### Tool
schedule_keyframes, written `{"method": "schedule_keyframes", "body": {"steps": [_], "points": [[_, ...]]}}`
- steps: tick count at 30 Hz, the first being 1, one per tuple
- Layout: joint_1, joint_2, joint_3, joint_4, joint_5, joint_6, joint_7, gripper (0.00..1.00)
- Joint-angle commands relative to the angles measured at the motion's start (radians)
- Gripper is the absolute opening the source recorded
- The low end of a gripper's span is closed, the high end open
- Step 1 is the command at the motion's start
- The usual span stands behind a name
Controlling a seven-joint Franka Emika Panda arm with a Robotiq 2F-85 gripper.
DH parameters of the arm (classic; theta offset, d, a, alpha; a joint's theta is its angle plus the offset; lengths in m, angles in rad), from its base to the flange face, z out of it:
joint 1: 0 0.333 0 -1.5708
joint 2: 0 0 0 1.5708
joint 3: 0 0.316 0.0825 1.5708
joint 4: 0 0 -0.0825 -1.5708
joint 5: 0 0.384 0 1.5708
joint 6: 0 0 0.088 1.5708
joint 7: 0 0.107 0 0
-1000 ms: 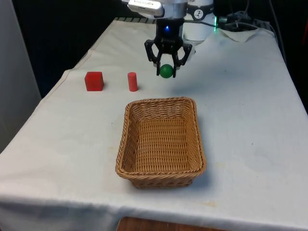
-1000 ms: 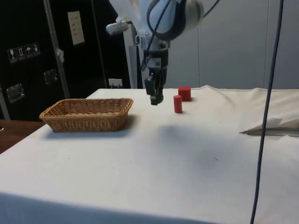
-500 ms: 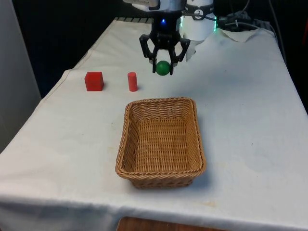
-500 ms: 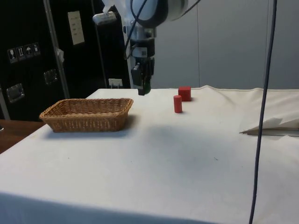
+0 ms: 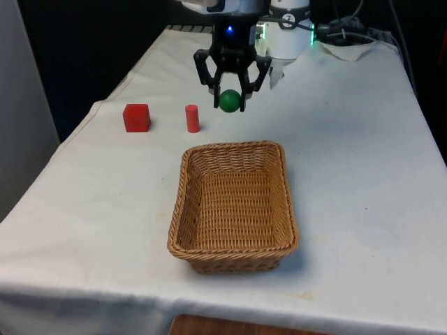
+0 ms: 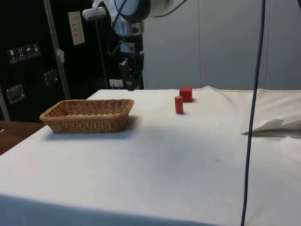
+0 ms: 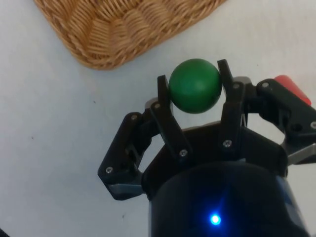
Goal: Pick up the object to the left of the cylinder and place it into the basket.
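Observation:
My black gripper (image 5: 229, 106) hangs in the air beyond the basket's far rim, shut on a green ball (image 5: 229, 99). In the wrist view the ball (image 7: 194, 86) sits squeezed between the two fingertips. A red cylinder (image 5: 192, 118) stands on the cloth, just to the front view's left of the gripper. Further left stands a red cube (image 5: 136, 117). The wicker basket (image 5: 232, 147) lies in the middle of the table with nothing in it. From the side, the gripper (image 6: 130, 84) is high above the table, between the basket (image 6: 87, 116) and the cylinder (image 6: 178, 104).
One corner of the basket (image 7: 118, 29) lies up and to the left of the held ball in the wrist view. A red shape (image 7: 292, 91) peeks out beside a finger. Folded whitish cloth (image 6: 275, 126) lies at the right edge of the side view.
The gripper has risen with the green ball and drifted towards the front view's left. In the side view it has shifted towards the basket.

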Motion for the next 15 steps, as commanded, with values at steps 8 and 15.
{"method": "schedule_keyframes", "body": {"steps": [8,15], "points": [[-0.021,0.083,0.008,0.135,0.07,-0.076,-0.036,0.0],[-0.026,0.14,0.006,0.215,0.101,-0.112,-0.044,0.0]]}}
